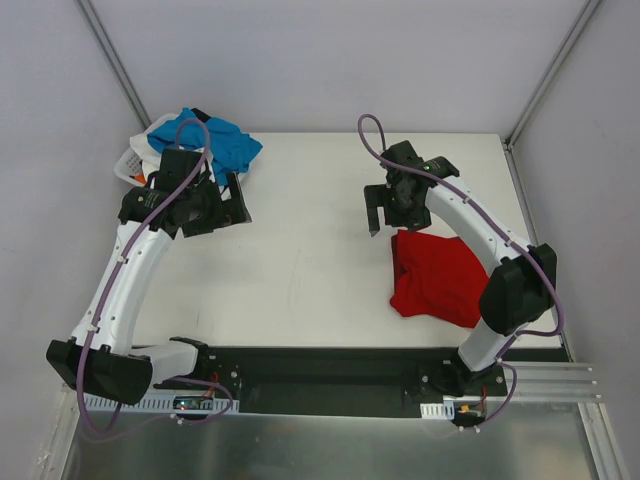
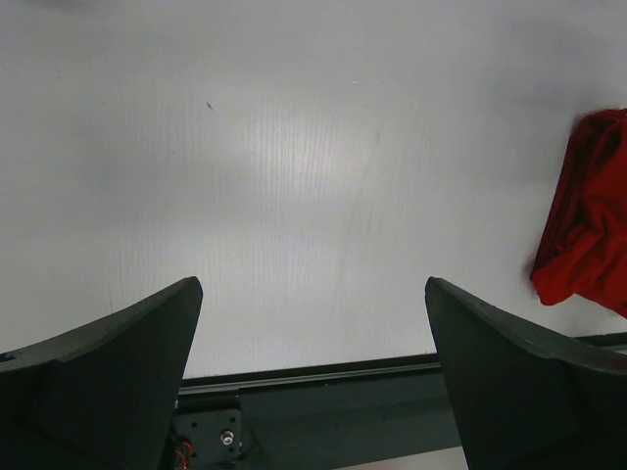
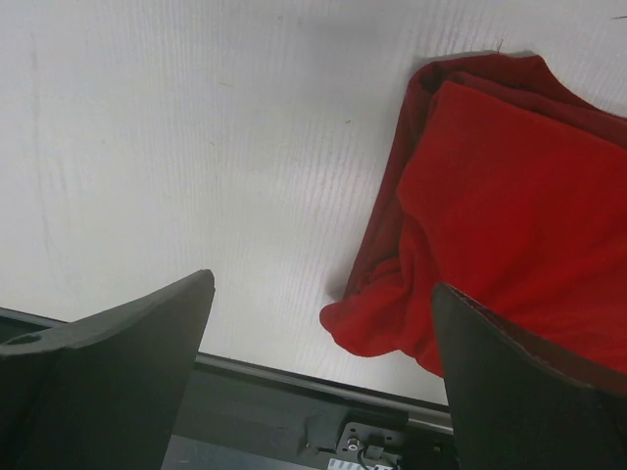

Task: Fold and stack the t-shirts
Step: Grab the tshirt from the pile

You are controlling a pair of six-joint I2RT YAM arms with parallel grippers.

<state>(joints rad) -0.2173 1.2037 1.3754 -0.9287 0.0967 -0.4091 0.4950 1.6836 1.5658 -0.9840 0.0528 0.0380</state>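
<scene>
The red t-shirt [image 1: 435, 277] lies folded on the right side of the table; it also shows in the right wrist view [image 3: 509, 215] and at the right edge of the left wrist view [image 2: 588, 225]. The turquoise-blue t-shirt [image 1: 225, 140] lies bunched in a pile at the back left corner. My left gripper [image 1: 238, 199] is open and empty, just in front of that pile, above bare table. My right gripper [image 1: 375, 213] is open and empty, above the table just back-left of the red shirt.
White cloth [image 1: 135, 165] and a bit of black cloth [image 1: 200, 114] lie in the same pile as the blue shirt, partly hidden by my left arm. The white table [image 1: 310, 250] ends at a black rail [image 1: 320, 365] at the near edge.
</scene>
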